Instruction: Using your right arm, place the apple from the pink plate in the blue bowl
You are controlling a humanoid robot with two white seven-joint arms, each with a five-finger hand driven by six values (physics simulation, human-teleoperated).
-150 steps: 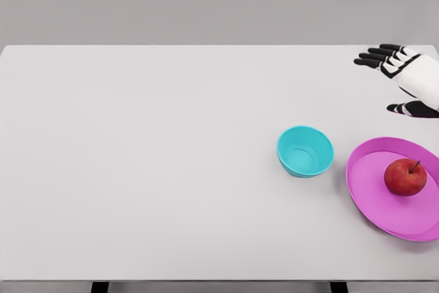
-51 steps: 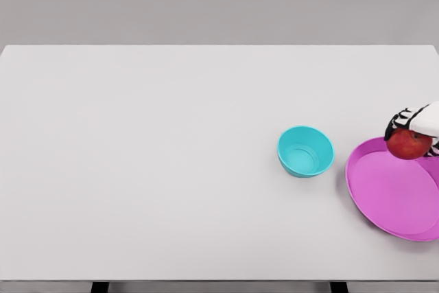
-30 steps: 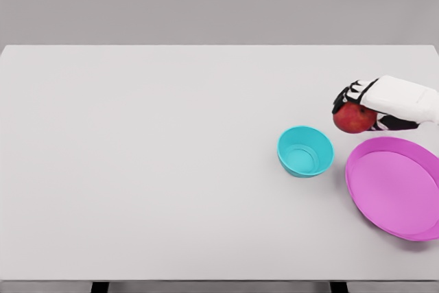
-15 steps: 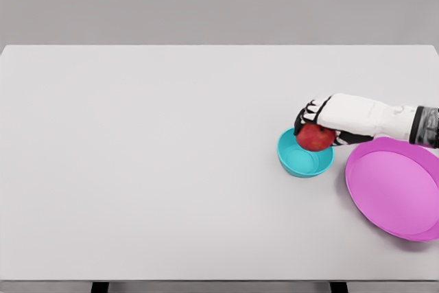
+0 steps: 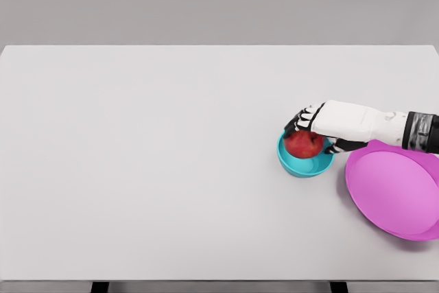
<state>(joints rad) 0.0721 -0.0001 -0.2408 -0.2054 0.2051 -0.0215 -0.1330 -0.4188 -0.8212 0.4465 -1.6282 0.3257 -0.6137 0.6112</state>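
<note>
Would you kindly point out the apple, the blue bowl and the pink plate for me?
apple [image 5: 304, 145], head view, on its red front face.
blue bowl [image 5: 293, 165], head view, on its front-left outer wall.
pink plate [image 5: 391, 186], head view, on its bare inner floor.

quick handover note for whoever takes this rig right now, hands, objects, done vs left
Right hand: fingers curled on the apple, holding it inside the rim of the blue bowl.
Left hand: not in view.
Pink plate: nothing on it, right of the bowl.
Done: apple lifted off the plate and carried to the bowl.
Left: open the fingers to release the apple, then pull the arm away.
</note>
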